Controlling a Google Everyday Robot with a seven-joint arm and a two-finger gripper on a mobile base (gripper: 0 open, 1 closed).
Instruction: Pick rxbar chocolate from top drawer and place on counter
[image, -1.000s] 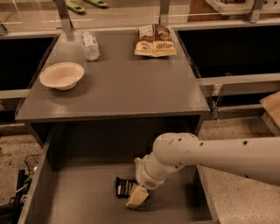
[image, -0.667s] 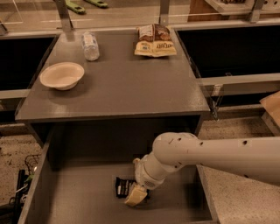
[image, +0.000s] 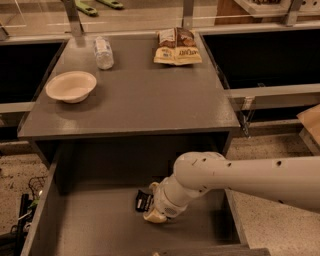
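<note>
camera view: we see one arm reaching into the drawer (image: 90, 225)
gripper (image: 153, 201): low over the drawer floor, fingers (image: 155, 216) apart
bar (image: 144, 200): flat on the floor, between the fingers
tabletop (image: 145, 102): bowl (image: 71, 86), bottle (image: 104, 52), bag (image: 177, 47)

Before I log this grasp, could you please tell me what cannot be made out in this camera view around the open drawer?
- Small black rxbar chocolate wrapper in the dark grey top drawer: partly covered by the white arm; lettering too small to read.
- The gripper, low at the bar: its hold is hidden behind the wrist.
- Drawer's front: cut off by the bottom edge.
- Tan-and-brown snack bag on the dark grey counter: print blurred.
</note>
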